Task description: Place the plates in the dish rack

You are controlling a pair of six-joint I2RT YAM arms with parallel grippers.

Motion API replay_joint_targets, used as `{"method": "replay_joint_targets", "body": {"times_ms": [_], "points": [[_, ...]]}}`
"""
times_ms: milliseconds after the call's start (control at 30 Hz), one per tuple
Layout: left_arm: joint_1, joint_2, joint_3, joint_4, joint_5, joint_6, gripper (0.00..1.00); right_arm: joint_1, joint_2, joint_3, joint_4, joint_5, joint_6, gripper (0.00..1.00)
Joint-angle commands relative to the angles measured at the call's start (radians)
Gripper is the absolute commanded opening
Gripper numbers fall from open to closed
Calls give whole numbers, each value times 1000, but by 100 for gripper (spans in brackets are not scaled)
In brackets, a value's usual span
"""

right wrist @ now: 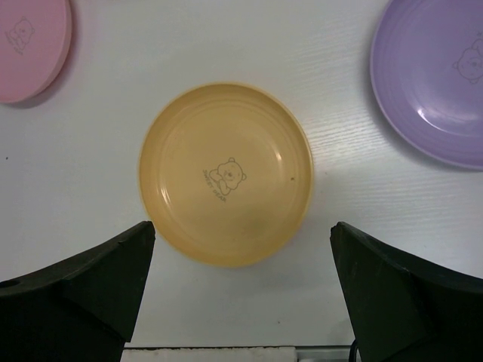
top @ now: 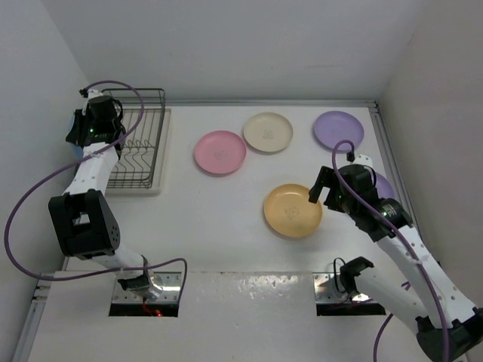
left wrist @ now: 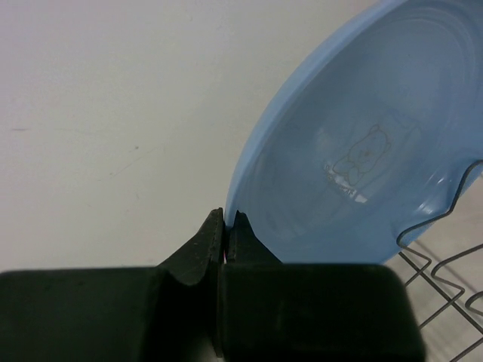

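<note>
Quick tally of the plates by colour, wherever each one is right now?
pink plate: 1
cream plate: 1
yellow-orange plate: 1
blue plate: 1, pinched at its rim by the left end effector over the dish rack
purple: 2, the far purple plate and the near purple plate
Total: 6 plates

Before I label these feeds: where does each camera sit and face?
Top external: above and behind, looking down on the table; both arms show.
Left wrist: faces the blue plate, its rim in the shut left gripper.
Right wrist: looks straight down at the yellow plate between the open right gripper.
Shared: top and right wrist both see the yellow plate.
</note>
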Motion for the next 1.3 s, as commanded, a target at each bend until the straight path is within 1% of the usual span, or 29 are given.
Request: {"method": "replay_joint_targets", "body": {"times_ms": [0,100,133,167,200,233,267,333,367,433,467,500,533,567,600,633,667,733,800,833,867,900,967,1000,1033,1100,1167,1200,1267], "points": [[5,-22,-15,25,14,-29,0,0,4,-23,3,14,32,100],[5,-11,-15,-36,62,-53,0,-3,32,-46,0,8,65,100],[5,-11,-15,-48,83,-53,3,0,64,-56,-2,8,77,100],[5,-11,-15,-58,83,-53,9,-1,68,-54,0,9,86,100],[5,-11,-15,-67,92,-53,20,-6,81,-54,9,14,92,100],[5,-11,-15,-67,108,-53,28,-9,116,-53,20,13,91,100],[5,-20,-15,-81,118,-53,41,-35,133,-45,26,10,83,100],[5,-20,9,-101,146,-53,56,-66,182,-2,32,13,74,100],[5,-29,18,-113,155,-53,69,-114,221,10,32,20,83,100],[5,-39,50,-160,177,-53,78,-213,278,53,25,23,132,100],[5,-39,61,-179,186,-53,84,-306,301,56,28,11,194,100],[5,-52,73,-214,197,-64,87,-401,311,38,37,-16,273,100],[5,-62,95,-231,220,-64,90,-502,308,20,43,-53,308,100],[-6,-85,104,-245,232,-64,94,-541,280,0,60,-66,342,100],[-6,-98,104,-269,246,-64,94,-629,268,-75,107,-63,412,100],[-6,-114,119,-280,284,-55,95,-658,251,-100,124,-54,427,100],[-16,-144,130,-303,306,-41,95,-707,222,-165,180,-32,449,100],[-29,-175,130,-325,345,-26,95,-785,219,-197,231,-23,450,100],[-39,-215,141,-343,387,-15,95,-852,254,-247,290,-65,419,100],[-39,-226,141,-358,405,-15,95,-888,290,-264,381,-102,408,100],[-39,-235,141,-368,405,-15,95,-908,311,-266,402,-115,396,99],[-39,-244,141,-387,418,-15,97,-916,381,-263,416,-112,385,97],[-39,-258,141,-406,427,-15,97,-919,427,-243,414,-64,399,97],[-49,-267,150,-417,427,-15,97,-923,491,-241,422,-63,401,97],[-49,-267,150,-435,427,-15,97,-932,510,-244,454,-85,393,95],[-49,-277,150,-447,427,-15,97,-940,571,-257,517,-119,387,87],[-49,-287,150,-457,438,-15,97,-942,596,-243,523,-138,371,74],[-49,-287,150,-466,438,-15,97,-942,620,-238,515,-138,378,57],[-49,-296,150,-475,461,-15,97,-939,630,-232,483,-124,382,35]]}}
